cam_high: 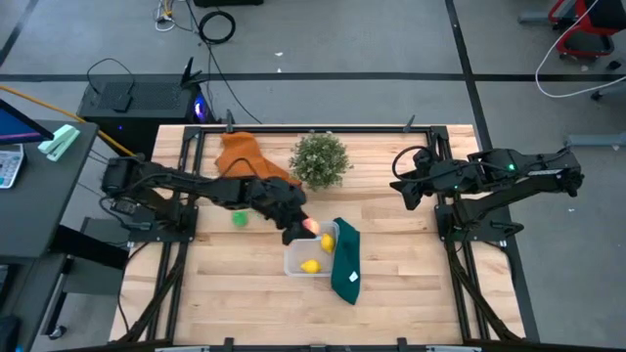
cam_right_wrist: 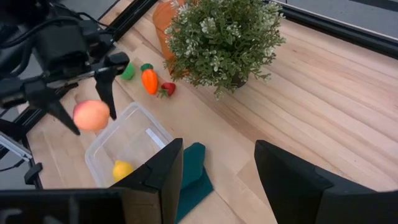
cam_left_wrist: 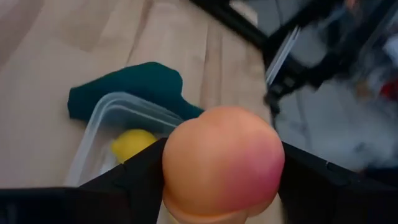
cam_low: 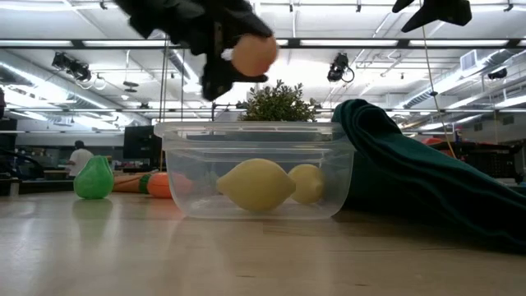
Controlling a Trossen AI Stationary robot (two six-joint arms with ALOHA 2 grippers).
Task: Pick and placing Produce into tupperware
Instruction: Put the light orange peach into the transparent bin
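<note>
Left hand (cam_right_wrist: 92, 99) clamped on pink peach (cam_right_wrist: 91, 115), hanging in air above back edge of tupperware, not touching it. Fingers (cam_left_wrist: 130, 180) pressed on both sides of peach per left wrist view. Low view: peach well above container rim.

Right hand (cam_right_wrist: 217, 180) parked off to right side of worktop (cam_high: 411, 264), raised, fingers apart w/ nothing between them, well away from produce.

Tupperware sits mid-worktop, toward front edge. Inside: two yellow lemons (cam_low: 256, 185), lying on bottom a little apart, larger-looking one nearer low camera.

Dark green cloth (cam_high: 345, 260) draped against right side of tupperware, touching it, bunched higher than rim in low view, trailing toward front. Crowds right wall of container; left side and top open.

Still out on worktop, left of/behind tupperware: green fruit (cam_high: 240, 219) alone, upright in low view; orange carrot (cam_right_wrist: 149, 81) and small red one (cam_right_wrist: 168, 89) just beside each other, near base of plant. From above, both hidden under left arm.

Bushy potted plant (cam_high: 320, 159) behind tupperware, near back of worktop. Orange cloth (cam_high: 245, 156) just left of plant, crumpled, partly under left arm.

Person visible far back in room, low view, well apart from worktop.
</note>
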